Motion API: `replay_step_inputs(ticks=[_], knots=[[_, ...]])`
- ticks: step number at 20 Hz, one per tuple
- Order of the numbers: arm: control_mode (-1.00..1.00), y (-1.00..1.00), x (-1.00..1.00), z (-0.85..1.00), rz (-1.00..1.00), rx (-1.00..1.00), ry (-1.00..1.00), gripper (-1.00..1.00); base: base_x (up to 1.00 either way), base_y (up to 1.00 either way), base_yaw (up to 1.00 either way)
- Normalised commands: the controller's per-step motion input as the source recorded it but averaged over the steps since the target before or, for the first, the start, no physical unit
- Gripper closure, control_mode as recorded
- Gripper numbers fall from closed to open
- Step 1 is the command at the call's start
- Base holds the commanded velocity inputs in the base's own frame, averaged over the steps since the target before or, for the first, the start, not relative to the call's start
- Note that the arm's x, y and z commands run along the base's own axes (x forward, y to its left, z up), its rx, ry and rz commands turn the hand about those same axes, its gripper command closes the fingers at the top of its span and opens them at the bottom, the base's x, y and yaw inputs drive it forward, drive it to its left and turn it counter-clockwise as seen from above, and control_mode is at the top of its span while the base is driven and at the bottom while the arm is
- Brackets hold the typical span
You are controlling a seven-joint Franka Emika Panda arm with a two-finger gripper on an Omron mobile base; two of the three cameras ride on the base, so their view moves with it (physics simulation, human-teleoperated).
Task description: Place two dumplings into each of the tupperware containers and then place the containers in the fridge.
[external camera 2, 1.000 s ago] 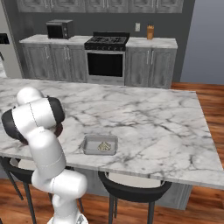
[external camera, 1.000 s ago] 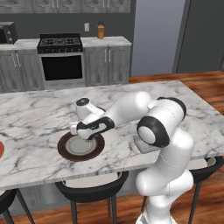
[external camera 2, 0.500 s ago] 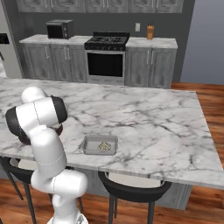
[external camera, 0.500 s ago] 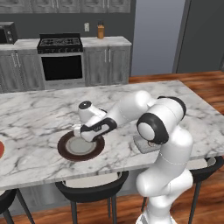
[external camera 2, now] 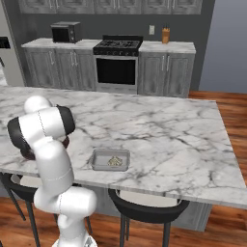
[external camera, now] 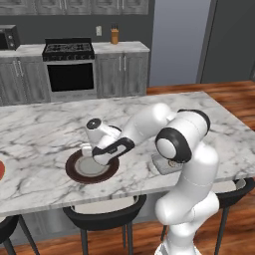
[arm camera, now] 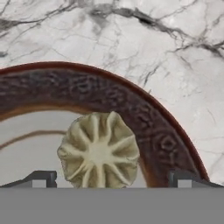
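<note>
My gripper (external camera: 93,157) hangs open just over a dark brown-rimmed plate (external camera: 74,175) on the marble island. In the hand view one pleated beige dumpling (arm camera: 99,151) lies on that plate (arm camera: 131,100), centred between my spread fingertips (arm camera: 43,178), which do not touch it. A translucent grey tupperware container (external camera 2: 99,164) sits near the island's front edge with beige dumplings (external camera 2: 114,160) inside. In the left base view my arm hides most of that container (external camera: 160,167). What looks like the light grey fridge stands at the back left.
A red-rimmed plate (external camera: 1,169) peeks in at the island's left edge. Black stools (external camera: 102,214) line the front of the island. An oven range (external camera: 69,69) and grey cabinets run along the back wall, with a microwave (external camera 2: 65,32) on the counter.
The hand has dropped lower and slightly right toward the brown-rimmed plate. Its jaws stayed wide apart. The container has not moved.
</note>
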Motion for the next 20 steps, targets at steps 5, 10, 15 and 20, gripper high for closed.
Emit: replay_step_inputs(ticks=[5, 10, 15, 20], knots=[[-1.0, 0.0, 0.51, -0.22, 0.0, -0.03, 0.0, -1.0, 0.0, 0.0, 0.0], [-1.0, 0.0, 0.54, -0.42, 0.0, -0.07, 0.0, -1.0, 0.0, 0.0, 0.0], [-1.0, 0.02, 0.01, -0.32, -0.02, -0.05, 0.01, 1.0, 0.0, 0.0, 0.0], [-1.0, -0.48, -0.33, 0.55, -0.05, 0.13, -0.06, 1.0, 0.0, 0.0, 0.0]])
